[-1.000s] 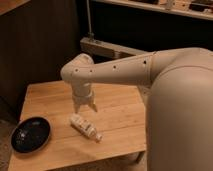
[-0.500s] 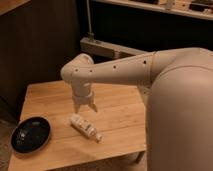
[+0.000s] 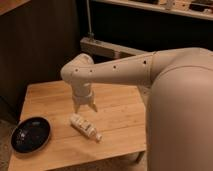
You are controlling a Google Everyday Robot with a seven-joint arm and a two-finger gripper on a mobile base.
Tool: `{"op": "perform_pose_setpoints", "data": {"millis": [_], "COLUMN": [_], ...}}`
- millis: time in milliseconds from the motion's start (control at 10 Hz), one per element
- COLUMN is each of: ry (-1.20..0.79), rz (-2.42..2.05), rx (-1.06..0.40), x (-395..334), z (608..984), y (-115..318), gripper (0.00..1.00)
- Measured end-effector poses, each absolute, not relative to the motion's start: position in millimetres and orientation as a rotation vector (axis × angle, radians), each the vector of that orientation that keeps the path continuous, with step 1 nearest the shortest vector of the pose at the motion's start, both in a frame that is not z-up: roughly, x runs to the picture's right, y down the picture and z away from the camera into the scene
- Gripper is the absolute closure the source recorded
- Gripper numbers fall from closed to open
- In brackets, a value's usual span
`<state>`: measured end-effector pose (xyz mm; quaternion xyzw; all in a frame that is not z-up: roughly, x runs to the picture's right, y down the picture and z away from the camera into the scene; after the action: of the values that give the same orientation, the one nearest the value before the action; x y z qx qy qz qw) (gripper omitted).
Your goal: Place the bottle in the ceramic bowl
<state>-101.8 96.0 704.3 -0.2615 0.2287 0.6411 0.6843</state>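
the gripper, fingers spread and empty, hovers over the bottle well in from the desk's near edge, ceramic bowl at the near-left corner.

1. The end effector, at 12 o'clock of the bottle, is plain off-white; its fingers stand apart.
2. The bottle is whitish, with a pale label and a white cap.
3. The ceramic bowl is glossy black, with faint light speckles inside.
4. The surface is light tan wood with plank lines.
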Motion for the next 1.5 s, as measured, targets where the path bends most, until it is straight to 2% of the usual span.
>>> {"op": "perform_pose_setpoints", "data": {"millis": [500, 700, 1100, 1500], "ry": [0.109, 0.098, 0.137, 0.158], "rz": [1.094, 1.012, 0.932, 0.904], "rx": [-0.662, -0.665, -0.622, -0.629], "x": [-120.4, -141.1, -161.5, -146.6], "z": [740.3, 757.8, 767.1, 785.7], "y": [89.5, 103.7, 123.5, 145.3], "gripper": [0.35, 0.35, 0.35, 0.35]}}
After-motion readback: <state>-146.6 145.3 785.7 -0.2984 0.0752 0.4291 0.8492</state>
